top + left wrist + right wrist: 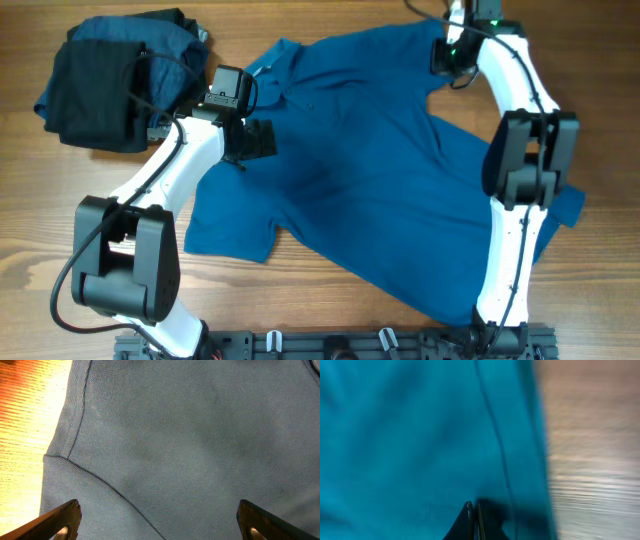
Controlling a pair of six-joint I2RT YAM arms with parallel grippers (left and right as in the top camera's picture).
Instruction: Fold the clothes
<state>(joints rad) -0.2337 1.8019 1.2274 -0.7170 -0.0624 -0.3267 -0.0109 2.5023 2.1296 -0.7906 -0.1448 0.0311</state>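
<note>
A large medium-blue polo shirt (370,150) lies spread on the wooden table, collar toward the back left. My left gripper (258,140) hovers over its left shoulder area. In the left wrist view it is open (160,522), with a sleeve seam of the shirt (165,435) between the fingers. My right gripper (445,55) is at the shirt's far right edge. In the blurred right wrist view its fingers (474,517) are pressed together on the shirt (410,435) near a hem. They hold fabric between them.
A pile of black and dark blue garments (110,80) sits at the back left corner. Bare wooden table (60,230) shows left of and in front of the shirt. The arm bases stand on a rail (340,345) at the front edge.
</note>
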